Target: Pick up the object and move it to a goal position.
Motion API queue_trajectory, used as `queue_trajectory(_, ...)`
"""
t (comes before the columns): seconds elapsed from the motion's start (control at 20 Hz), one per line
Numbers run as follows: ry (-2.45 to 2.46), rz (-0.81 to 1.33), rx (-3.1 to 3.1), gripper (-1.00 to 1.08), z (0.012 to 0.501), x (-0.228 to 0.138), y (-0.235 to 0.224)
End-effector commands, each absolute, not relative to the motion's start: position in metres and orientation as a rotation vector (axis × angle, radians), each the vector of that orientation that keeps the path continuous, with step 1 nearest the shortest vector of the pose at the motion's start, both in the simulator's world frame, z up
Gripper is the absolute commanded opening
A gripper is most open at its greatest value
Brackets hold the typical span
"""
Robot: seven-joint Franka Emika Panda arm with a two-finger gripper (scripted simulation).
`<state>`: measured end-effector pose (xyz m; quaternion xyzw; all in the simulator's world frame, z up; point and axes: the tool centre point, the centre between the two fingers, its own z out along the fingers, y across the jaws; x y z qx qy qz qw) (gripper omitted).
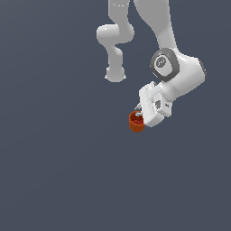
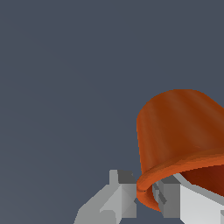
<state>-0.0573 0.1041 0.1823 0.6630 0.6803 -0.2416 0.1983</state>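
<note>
1. Cup (image 1: 135, 122): small, orange-red, tapered, faint ribs down the wall, thick rolled rim, darker red inside. Arm (image 1: 178, 74): smooth white glossy shells.
2. Gripper (image 2: 145, 197) is clamped on the cup rim: one grey finger (image 2: 119, 194) outside the wall, the other inside the mouth.
3. The exterior view shows the cup at the gripper tip, near frame centre, mouth tilted towards the hand, against a plain blue-grey background; whether it touches any surface cannot be told.
4. Only the wrist view shows the rim pinch and ribbing close up; cup is cut by the frame edge.
5. Open room all round the cup in the exterior view.
</note>
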Motion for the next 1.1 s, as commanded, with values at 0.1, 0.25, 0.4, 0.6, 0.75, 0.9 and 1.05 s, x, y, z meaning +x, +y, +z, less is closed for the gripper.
queue_trajectory(0.1,1.904,-0.675,1.855,-1.00,0.216,-0.077,0.146)
queue_trajectory(0.25,1.905,-0.675,1.855,-1.00,0.237,-0.089,0.173)
queue_trajectory(0.4,1.906,-0.674,1.856,-1.00,0.256,-0.099,0.198)
queue_trajectory(0.6,1.905,-0.673,1.857,-1.00,0.275,-0.109,0.223)
queue_trajectory(0.75,1.904,-0.673,1.859,-1.00,0.285,-0.113,0.235)
queue_trajectory(0.9,1.903,-0.672,1.859,-1.00,0.290,-0.115,0.243)
queue_trajectory(1.05,1.902,-0.672,1.859,-1.00,0.293,-0.116,0.247)
